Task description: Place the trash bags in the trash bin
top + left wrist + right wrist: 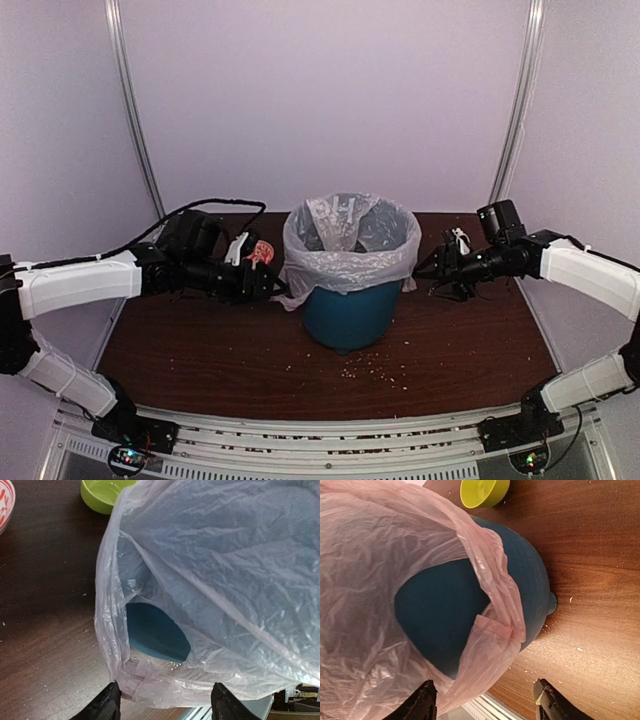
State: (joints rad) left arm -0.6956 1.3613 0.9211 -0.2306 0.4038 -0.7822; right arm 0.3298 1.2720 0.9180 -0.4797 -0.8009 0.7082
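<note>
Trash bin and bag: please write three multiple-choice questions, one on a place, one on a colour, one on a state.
1. Where is the pink bag relative to the trash bin? A) crumpled beside it B) lining it, folded over the rim C) under it
2. What colour is the small bowl? A) lime green B) black C) orange
3. How is the right gripper? A) shut on the bag B) shut on the bowl C) open, holding nothing
Answers: 1 B, plastic drapes over the rim; 2 A, both wrist views show it; 3 C, its jaws stand apart, clamping nothing.
</note>
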